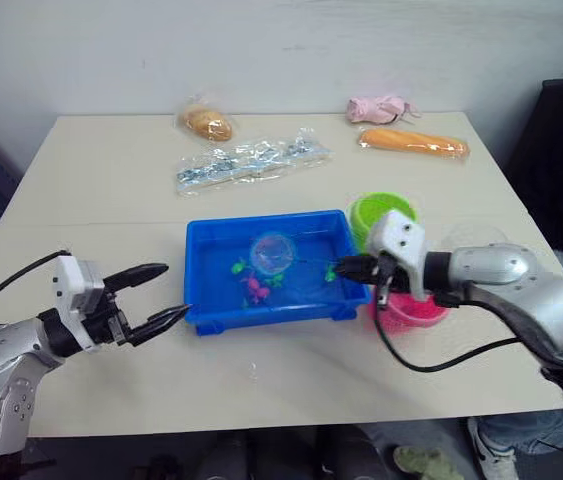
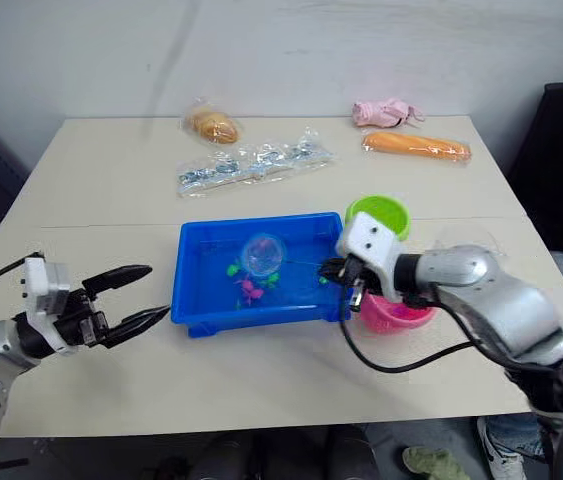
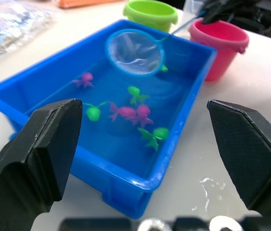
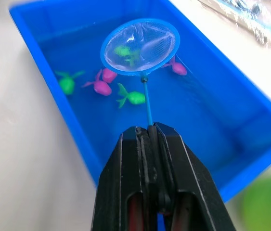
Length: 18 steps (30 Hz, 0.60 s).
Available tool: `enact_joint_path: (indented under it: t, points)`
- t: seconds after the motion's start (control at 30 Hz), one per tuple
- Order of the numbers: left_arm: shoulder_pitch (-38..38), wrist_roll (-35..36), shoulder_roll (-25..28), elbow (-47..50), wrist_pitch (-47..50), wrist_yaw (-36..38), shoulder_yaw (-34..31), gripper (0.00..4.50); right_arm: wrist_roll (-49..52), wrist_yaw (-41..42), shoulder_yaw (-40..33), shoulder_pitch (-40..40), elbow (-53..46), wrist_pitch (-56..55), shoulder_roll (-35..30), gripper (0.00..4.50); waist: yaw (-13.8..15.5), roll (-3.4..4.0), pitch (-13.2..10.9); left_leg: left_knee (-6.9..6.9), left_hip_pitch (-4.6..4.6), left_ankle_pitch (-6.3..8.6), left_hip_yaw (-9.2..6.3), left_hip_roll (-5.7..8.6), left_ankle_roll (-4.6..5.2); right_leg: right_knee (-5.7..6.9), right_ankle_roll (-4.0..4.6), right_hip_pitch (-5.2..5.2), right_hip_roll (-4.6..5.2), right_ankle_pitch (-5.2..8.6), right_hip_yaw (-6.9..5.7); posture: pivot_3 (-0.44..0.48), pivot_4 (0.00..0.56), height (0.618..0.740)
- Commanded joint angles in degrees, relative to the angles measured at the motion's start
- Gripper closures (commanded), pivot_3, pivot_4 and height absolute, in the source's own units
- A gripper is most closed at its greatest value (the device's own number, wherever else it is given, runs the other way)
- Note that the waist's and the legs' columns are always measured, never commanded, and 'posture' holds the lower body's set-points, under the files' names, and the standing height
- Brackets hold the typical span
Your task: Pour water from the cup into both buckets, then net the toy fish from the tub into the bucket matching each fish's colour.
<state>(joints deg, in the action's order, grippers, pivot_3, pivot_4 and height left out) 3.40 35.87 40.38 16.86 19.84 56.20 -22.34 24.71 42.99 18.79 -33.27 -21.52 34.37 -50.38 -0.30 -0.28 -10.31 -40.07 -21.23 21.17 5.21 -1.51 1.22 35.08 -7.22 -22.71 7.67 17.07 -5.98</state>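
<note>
step: netting fish | right pincer clamped on net handle, hoop over tub | left pincer spread, idle beside tub | next: dip under one fish, lift, carry to matching bucket

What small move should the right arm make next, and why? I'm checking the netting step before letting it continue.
Probably dip the net down under the green fish seen through its mesh, then lift. The right gripper is shut on the net's handle, the hoop hangs over the tub, and the fish appear to be lying in the water; none looks netted yet. The left gripper waits open beside the tub.
</note>
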Motion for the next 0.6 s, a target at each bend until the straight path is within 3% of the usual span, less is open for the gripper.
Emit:
enact_joint_path:
  t: [0.03,0.23,0.6]
  points:
    - [0.23,-0.32,0.92,0.69,-1.14,0.62,-0.36,0.03,-8.81,1.23,3.48,-3.73,4.28,-7.27,4.03,4.5,-0.04,0.0,0.0,0.0,0.0,0.0,0.01,-0.03,-0.02,0.0,0.0,0.0,-0.04,0.0,0.0,0.0,0.15,0.74]
    - [-0.74,-0.74,1.1,0.24,-1.37,0.35,0.0,0.03,-17.01,4.22,5.35,-6.05,10.34,-16.83,8.25,4.5,0.09,0.0,0.0,0.0,-0.04,-0.01,0.06,-0.04,-0.03,0.01,0.0,-0.06,-0.06,0.0,-0.01,0.0,0.15,0.74]
    - [-1.28,-1.37,0.97,-0.47,-2.04,0.12,0.65,0.03,-18.12,11.22,3.68,-4.09,11.24,-20.21,10.38,4.5,-0.07,0.0,0.0,0.0,-0.02,-0.01,0.07,-0.08,-0.04,0.01,0.01,-0.06,-0.1,0.0,-0.02,0.0,0.15,0.74]
